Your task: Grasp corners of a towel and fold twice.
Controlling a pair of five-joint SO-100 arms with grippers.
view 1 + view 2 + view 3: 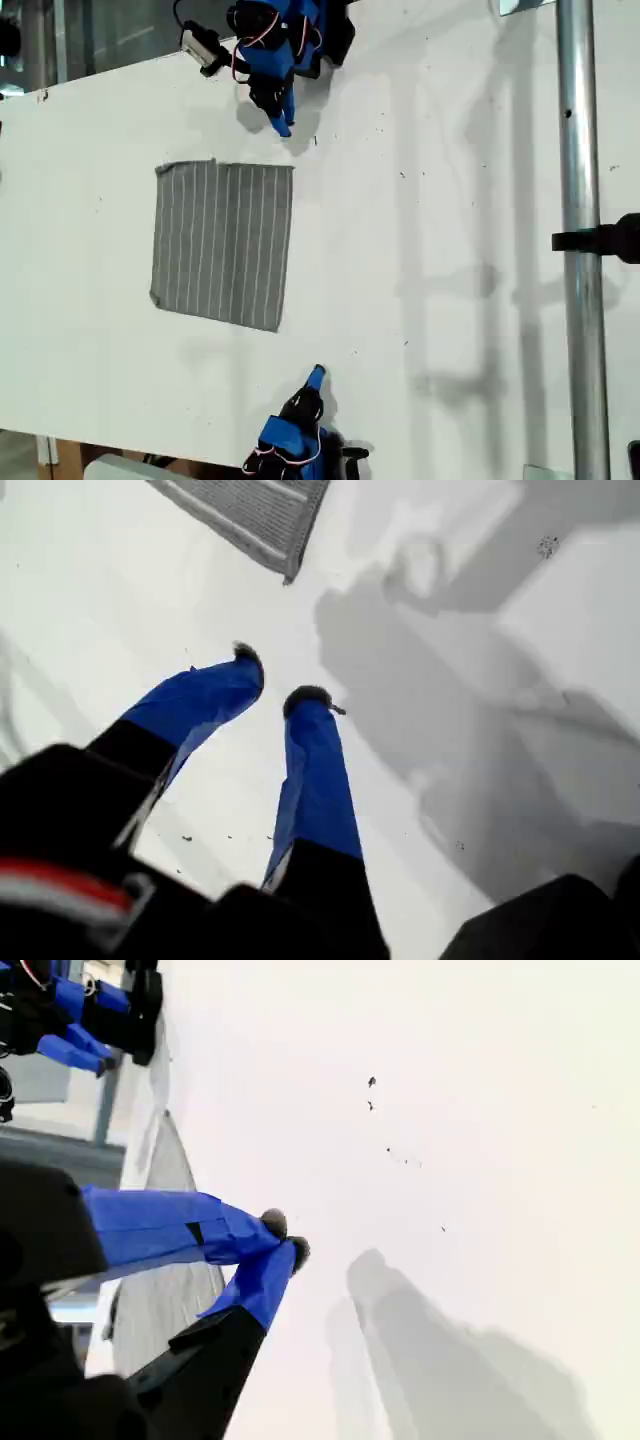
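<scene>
One towel (222, 245) lies on one white table (430, 250). All four of its corners show. There are two blue grippers: my first gripper (274, 683), whose two fingers (316, 780) stand slightly parted, and my second gripper (285, 1237), whose two fingers (180, 1225) meet at the tips. One metal pole (582, 240) carries one black clamp (610, 240).

Thin grey white-striped square cloth towel (223, 244): flat on the white table (440, 250), toward exterior view's left.
My first gripper (273, 680): beside one towel corner (288, 577).
My second gripper (285, 1237): alongside towel's edge.
</scene>
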